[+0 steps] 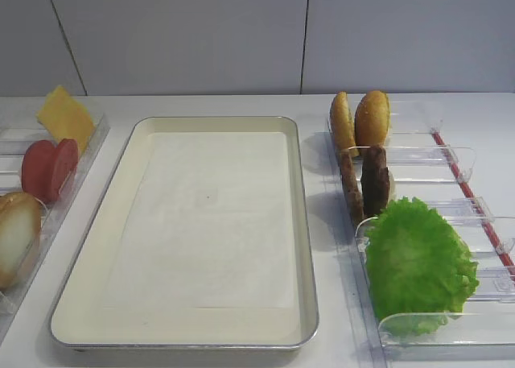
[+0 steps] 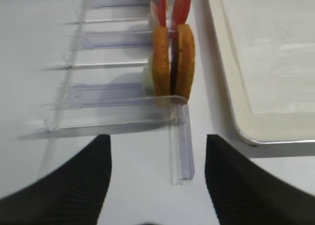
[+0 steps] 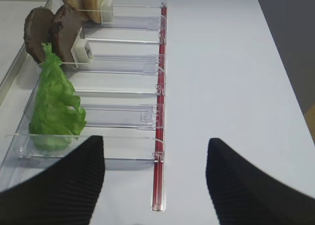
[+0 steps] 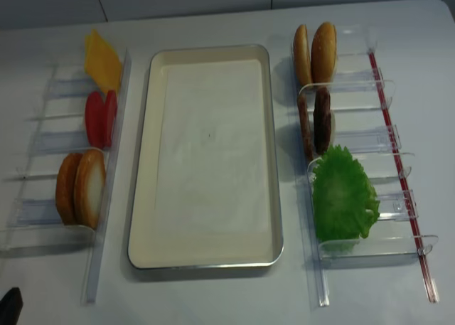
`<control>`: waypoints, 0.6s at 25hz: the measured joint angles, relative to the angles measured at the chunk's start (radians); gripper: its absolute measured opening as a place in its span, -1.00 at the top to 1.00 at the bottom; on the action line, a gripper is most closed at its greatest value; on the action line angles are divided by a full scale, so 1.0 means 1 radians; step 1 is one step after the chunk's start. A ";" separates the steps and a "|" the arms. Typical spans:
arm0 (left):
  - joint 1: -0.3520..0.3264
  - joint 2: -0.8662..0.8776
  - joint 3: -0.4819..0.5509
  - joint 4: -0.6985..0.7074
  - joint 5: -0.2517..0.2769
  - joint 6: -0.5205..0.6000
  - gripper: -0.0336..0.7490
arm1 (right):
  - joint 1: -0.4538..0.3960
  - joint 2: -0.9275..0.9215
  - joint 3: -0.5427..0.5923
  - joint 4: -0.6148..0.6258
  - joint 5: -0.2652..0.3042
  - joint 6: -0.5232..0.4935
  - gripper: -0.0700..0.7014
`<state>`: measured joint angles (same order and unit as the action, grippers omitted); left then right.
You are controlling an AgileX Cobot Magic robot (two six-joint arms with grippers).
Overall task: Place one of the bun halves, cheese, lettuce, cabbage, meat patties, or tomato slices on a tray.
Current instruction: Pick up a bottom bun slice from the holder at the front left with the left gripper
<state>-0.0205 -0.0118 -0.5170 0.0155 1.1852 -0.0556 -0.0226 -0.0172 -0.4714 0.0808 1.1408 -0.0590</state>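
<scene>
The cream tray [image 4: 146, 197] lies in the middle with its white liner bare. In the left rack stand the cream-faced bun half [image 4: 91, 188] beside a domed brown one [image 4: 66, 188], two tomato slices [image 4: 101, 117] and the cheese [image 4: 102, 60]. The right rack holds the lettuce [image 4: 343, 197], two meat patties [image 4: 321, 122] and two small golden bun halves [image 4: 315, 51]. No cabbage is in view. My left gripper [image 2: 157, 148] hangs open and holds nothing, short of the near end of the left rack, with the bun halves [image 2: 173, 57] ahead. My right gripper [image 3: 155, 148] is open short of the right rack's near end, right of the lettuce [image 3: 55, 104].
Two long clear plastic racks flank the tray, the left rack [image 4: 43, 236] and the right rack [image 4: 370, 247]. A red strip [image 4: 405, 190] runs along the right rack's outer side. White table lies right of it [image 3: 236, 87]. A wall stands behind [image 1: 241, 30].
</scene>
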 joint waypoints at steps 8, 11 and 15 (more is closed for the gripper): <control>0.000 0.291 -0.071 -0.084 0.000 0.019 -0.16 | 0.000 0.000 0.000 0.000 0.000 0.000 -0.33; 0.000 0.442 -0.073 -0.088 -0.032 0.023 -0.16 | 0.000 0.000 0.000 0.000 0.000 0.000 -0.33; 0.000 0.522 -0.077 -0.094 -0.092 0.043 -0.16 | 0.000 0.000 0.000 0.000 0.000 0.000 -0.33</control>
<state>-0.0205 0.5104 -0.5943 -0.0790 1.0936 -0.0123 -0.0226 -0.0172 -0.4714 0.0808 1.1408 -0.0590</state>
